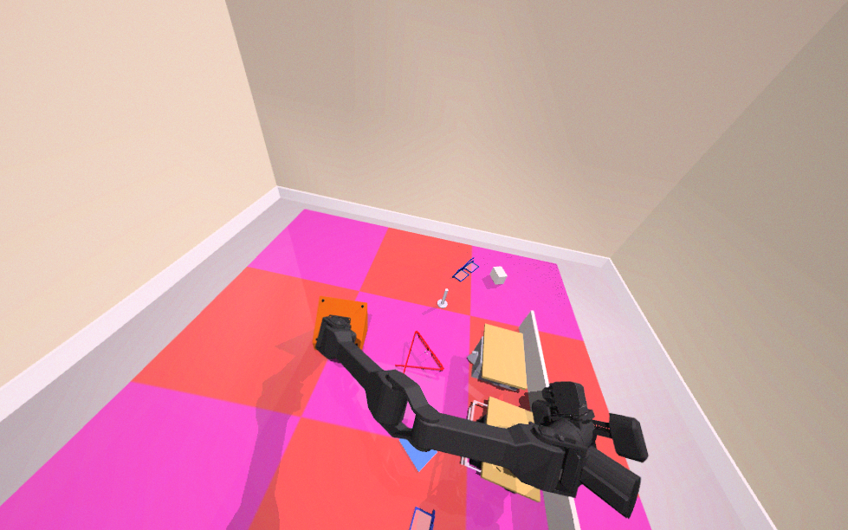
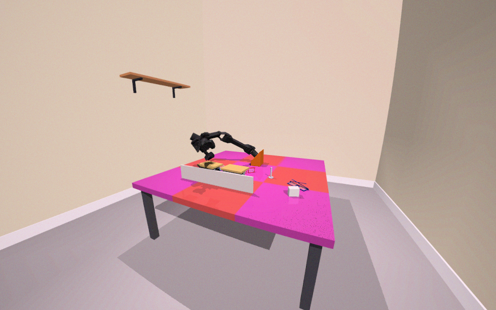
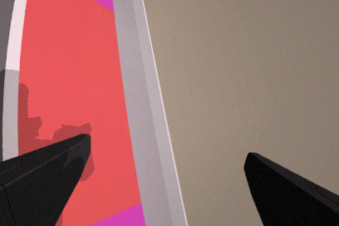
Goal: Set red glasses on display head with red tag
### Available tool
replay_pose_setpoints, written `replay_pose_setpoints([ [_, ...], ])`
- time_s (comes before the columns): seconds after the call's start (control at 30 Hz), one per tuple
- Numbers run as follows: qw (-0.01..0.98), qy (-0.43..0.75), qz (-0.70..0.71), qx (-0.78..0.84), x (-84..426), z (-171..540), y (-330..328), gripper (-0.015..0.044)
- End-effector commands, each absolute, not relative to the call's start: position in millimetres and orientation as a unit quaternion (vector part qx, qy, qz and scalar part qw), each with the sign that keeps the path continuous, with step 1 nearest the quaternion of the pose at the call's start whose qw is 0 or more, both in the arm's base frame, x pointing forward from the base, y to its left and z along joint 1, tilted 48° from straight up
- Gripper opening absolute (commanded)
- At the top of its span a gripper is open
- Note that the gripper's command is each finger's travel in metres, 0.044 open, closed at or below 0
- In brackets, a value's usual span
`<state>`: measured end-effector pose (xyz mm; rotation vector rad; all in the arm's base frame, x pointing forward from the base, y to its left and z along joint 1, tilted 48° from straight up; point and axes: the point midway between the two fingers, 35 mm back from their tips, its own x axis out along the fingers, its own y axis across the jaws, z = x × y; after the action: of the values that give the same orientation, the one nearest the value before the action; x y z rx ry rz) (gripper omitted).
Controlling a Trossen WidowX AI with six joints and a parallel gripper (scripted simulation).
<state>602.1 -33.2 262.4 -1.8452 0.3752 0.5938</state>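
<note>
The red glasses [image 1: 430, 350] [image 2: 251, 167] are on the table between the orange base and the tan-topped structures, with nothing gripping them. My gripper [image 1: 636, 477] [image 2: 200, 147] [image 3: 171, 152] is open and empty, raised high beyond the low white wall. Two tan boards [image 1: 504, 356] [image 2: 234, 168] cover objects that show only in part. A grey shape [image 1: 474, 358] pokes out under one board. Pale and reddish parts show beside the other board [image 1: 512, 484] [image 2: 212, 165], partly behind my arm. The display heads' faces and the red tag cannot be made out.
A white wall [image 1: 537, 352] [image 2: 217, 180] runs behind the boards. Blue glasses [image 1: 462, 270], a white cube [image 1: 498, 275] [image 2: 293, 191] and an upright peg [image 1: 444, 296] [image 2: 270, 172] stand to one side. A blue sheet [image 1: 418, 458] lies partly under my arm. Other blue glasses [image 1: 424, 509] show at the bottom edge.
</note>
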Motion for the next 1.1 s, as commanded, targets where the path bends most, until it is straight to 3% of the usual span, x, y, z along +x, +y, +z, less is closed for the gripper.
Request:
replay_pose_setpoints([
  [0.0,0.551,0.159,0.251,-0.780,602,262,-33,0.0426],
  [0.23,0.551,0.159,0.251,-0.780,602,262,-33,0.0440],
  [0.53,0.501,0.267,0.349,-0.745,556,164,24,0.0204],
  [0.8,0.387,0.382,0.427,-0.723,465,73,65,0.0200],
  [1.07,0.206,0.487,0.465,-0.710,350,12,64,0.0200],
])
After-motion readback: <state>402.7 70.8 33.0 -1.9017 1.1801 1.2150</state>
